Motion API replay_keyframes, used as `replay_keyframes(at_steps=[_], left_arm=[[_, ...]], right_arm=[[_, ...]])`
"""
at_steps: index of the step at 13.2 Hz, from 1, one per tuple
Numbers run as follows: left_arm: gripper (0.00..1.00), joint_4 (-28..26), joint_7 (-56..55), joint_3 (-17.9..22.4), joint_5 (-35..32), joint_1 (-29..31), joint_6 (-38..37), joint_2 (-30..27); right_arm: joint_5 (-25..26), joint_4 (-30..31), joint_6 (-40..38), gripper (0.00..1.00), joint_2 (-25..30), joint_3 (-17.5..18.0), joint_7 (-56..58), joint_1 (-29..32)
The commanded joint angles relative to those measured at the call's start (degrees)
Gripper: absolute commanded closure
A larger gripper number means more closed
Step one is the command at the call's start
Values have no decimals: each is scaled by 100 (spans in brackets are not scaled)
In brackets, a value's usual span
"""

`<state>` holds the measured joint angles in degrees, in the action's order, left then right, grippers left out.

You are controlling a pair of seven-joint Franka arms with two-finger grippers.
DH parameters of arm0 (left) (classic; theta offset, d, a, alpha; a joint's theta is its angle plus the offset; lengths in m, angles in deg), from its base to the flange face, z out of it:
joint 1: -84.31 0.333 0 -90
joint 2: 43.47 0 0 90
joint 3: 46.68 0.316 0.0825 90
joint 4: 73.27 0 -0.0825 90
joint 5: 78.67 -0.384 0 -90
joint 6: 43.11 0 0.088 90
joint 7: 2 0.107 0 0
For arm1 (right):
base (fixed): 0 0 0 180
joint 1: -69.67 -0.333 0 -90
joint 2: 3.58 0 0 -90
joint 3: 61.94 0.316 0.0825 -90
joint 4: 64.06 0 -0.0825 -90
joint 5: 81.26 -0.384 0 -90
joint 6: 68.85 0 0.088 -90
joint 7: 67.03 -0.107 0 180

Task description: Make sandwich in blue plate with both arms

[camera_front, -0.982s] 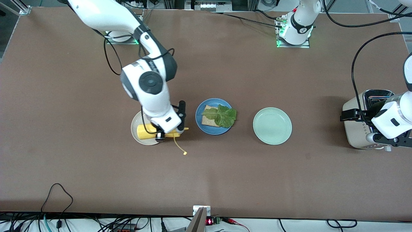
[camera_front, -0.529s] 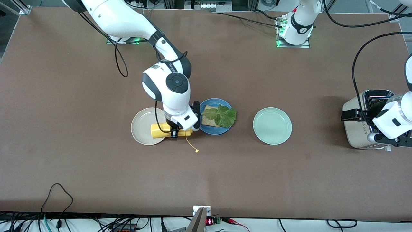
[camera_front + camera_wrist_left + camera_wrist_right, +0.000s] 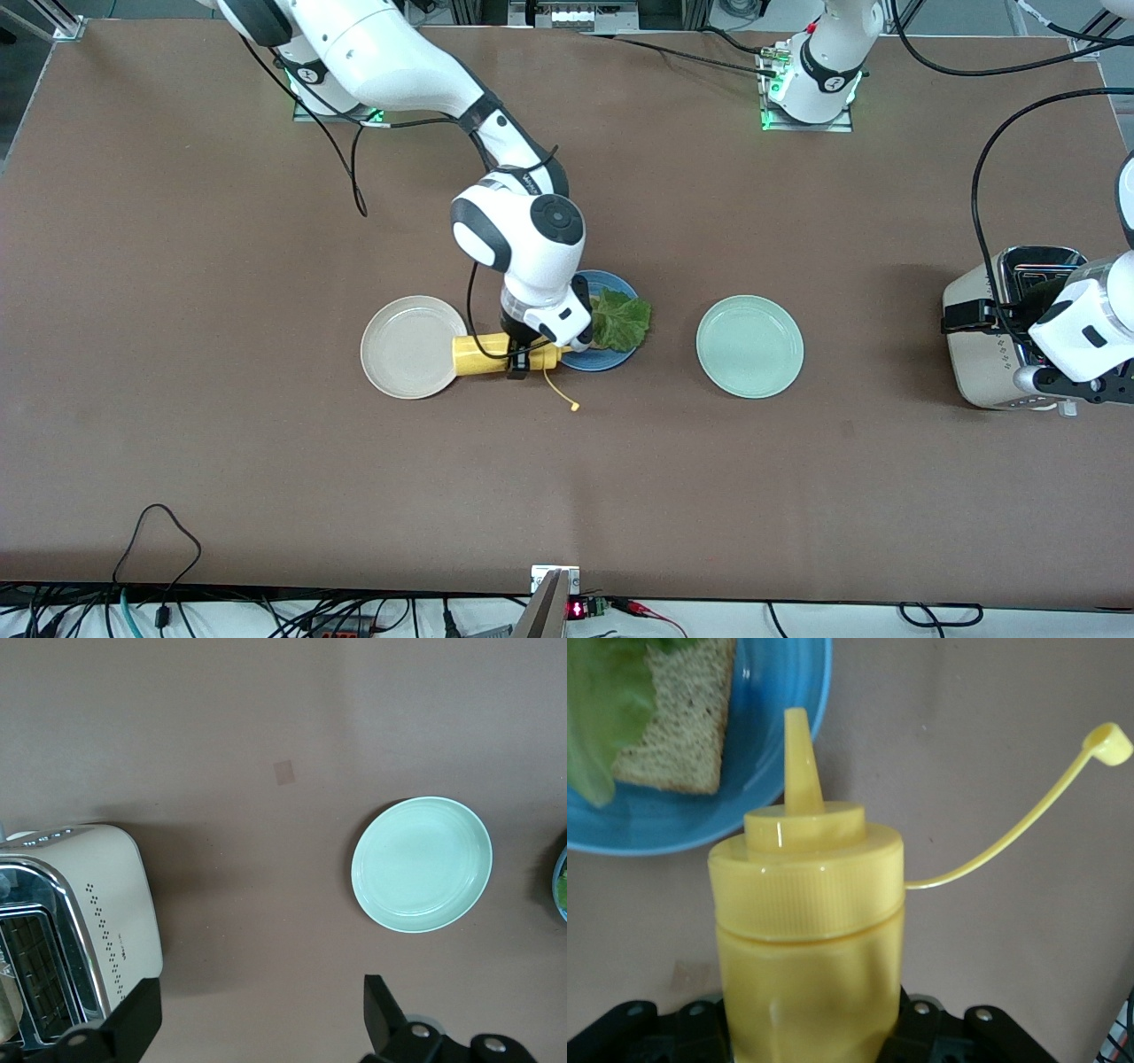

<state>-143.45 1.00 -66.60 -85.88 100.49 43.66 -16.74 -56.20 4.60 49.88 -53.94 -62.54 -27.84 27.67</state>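
While the right tool (image 3: 524,359) pinches a yellow squeeze bottle (image 3: 496,354) around its body, the bottle lies level in the air, its base end over the gap beside the beige plate (image 3: 409,346) and its nozzle (image 3: 801,757) over the rim of the blue plate (image 3: 609,358). The bottle's cap (image 3: 1108,742) is off the nozzle and dangles on a thin yellow strap (image 3: 560,392) over the bare counter (image 3: 266,487), toward the edge nearest the front camera. In the blue plate, at the middle of the counter, lies one slice of bread (image 3: 680,726) with a ruffled lettuce leaf (image 3: 623,321) on top; the right arm's wrist hides much of the slice in the front view, and no second slice shows on the leaf.

A pale green plate (image 3: 749,346) sits beside the blue plate, toward the left arm's end of the counter, apart from it. At that end stands a cream toaster (image 3: 985,346) with chrome slots. The left tool (image 3: 257,1028) waits over the counter between the toaster and the pale green plate, its fingers (image 3: 133,1020) spread wide with nothing between them.
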Motion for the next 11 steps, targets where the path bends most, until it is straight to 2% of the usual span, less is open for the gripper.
replay_keyframes(at_steps=[1,11], left_arm=[[0,-22,8,6,-141,-1,-64,-80],[0,-31,8,41,-158,17,-72,-80]], right_arm=[[113,-405,-112,100,-280,-108,-200,-124],[140,-414,-323,100,-404,-371,-263,-634]])
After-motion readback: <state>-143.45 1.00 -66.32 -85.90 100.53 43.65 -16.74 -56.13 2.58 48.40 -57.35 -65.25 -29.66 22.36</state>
